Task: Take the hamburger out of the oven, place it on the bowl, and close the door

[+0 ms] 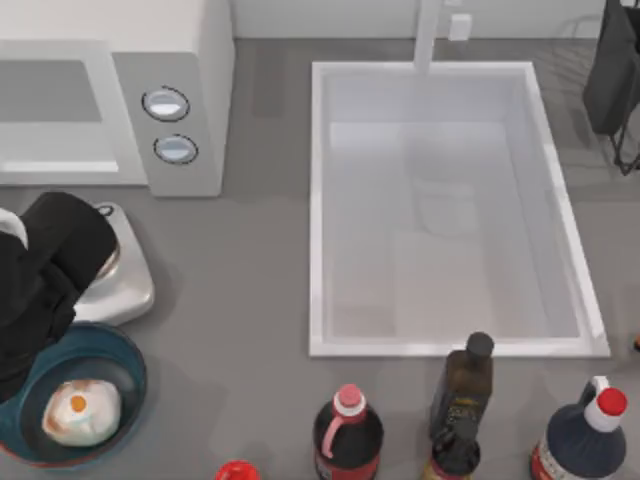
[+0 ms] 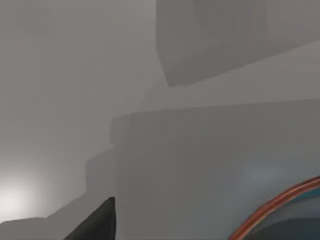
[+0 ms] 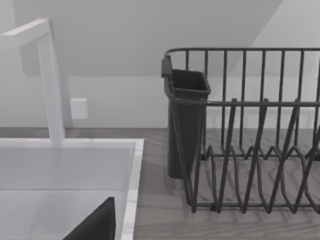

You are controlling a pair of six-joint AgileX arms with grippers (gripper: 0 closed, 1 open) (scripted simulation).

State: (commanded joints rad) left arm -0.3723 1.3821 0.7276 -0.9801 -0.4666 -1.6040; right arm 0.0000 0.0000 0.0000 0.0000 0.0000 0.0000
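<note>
The hamburger (image 1: 80, 412), a pale lump with an orange patch, lies inside the blue bowl (image 1: 137, 372) at the table's front left. My left arm (image 1: 45, 270) hangs black over the bowl's back left edge, just above and behind the hamburger, apart from it. A dark part of my left gripper (image 2: 95, 225) and the bowl's reddish rim (image 2: 280, 205) show in the left wrist view. The white oven (image 1: 200, 40) stands at the back left with two knobs (image 1: 166, 103). Left of them is the door area (image 1: 50, 90), grey inside; I cannot tell if the door is shut.
A silver scale (image 1: 125, 285) sits between oven and bowl, partly under my arm. A white sink (image 1: 318, 200) with faucet (image 3: 50, 80) takes the middle. A dark dish rack (image 3: 240, 130) stands back right, near my right gripper (image 3: 95, 225). Bottles (image 1: 348, 435) line the front edge.
</note>
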